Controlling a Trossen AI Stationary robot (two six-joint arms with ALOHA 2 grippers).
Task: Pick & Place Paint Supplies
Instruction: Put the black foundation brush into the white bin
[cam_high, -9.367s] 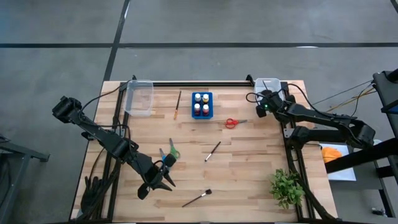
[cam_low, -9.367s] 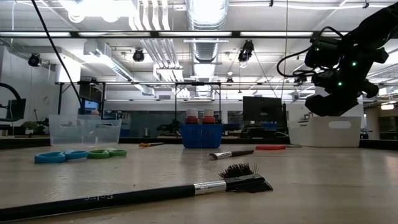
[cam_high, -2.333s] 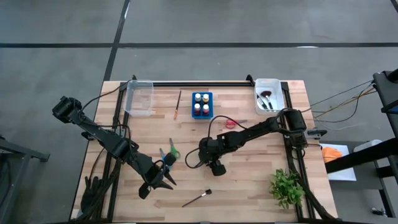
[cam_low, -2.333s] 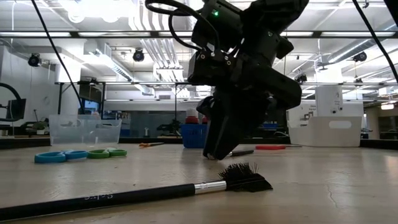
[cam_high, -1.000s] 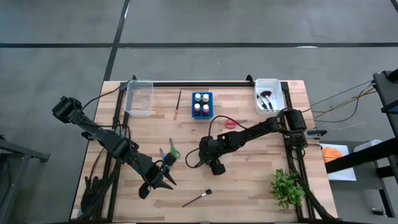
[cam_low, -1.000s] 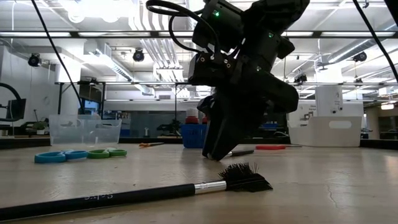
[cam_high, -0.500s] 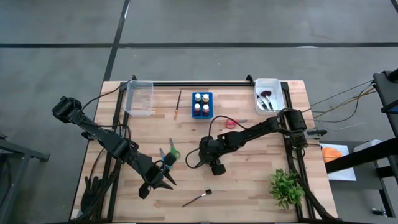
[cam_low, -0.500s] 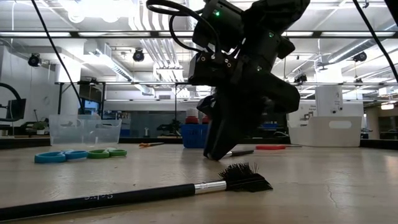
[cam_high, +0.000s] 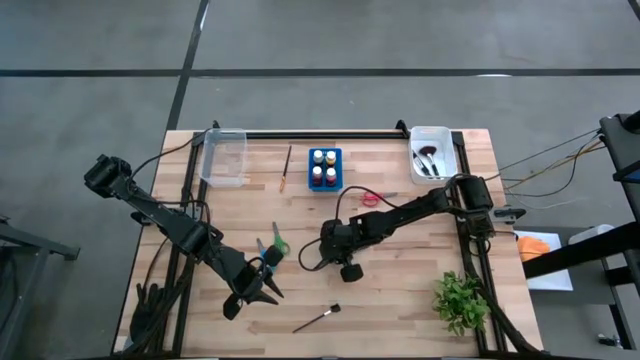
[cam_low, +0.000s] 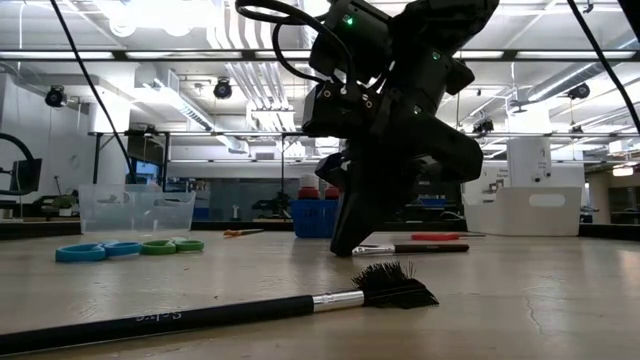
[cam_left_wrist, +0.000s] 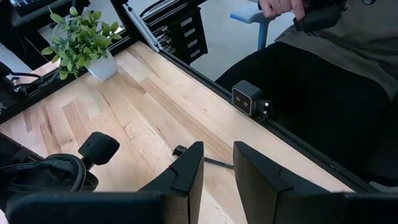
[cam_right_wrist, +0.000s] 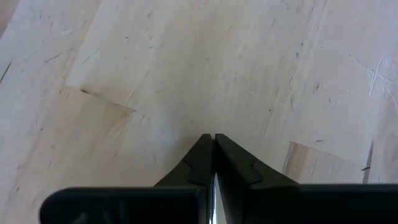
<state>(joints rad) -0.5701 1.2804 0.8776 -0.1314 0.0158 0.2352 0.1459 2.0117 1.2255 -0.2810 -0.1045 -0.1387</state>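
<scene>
Right gripper (cam_low: 352, 245) at mid-table, clamped on thin brush (cam_low: 410, 248); left gripper (cam_left_wrist: 216, 163) slightly parted, holding nothing.

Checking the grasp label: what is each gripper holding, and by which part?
Right gripper pinches the thin dark-handled brush near its silver ferrule end. Left gripper holds nothing.

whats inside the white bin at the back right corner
The white bin holds at least two dark-tipped brushes, seen from above; anything beneath them is hidden.
</scene>
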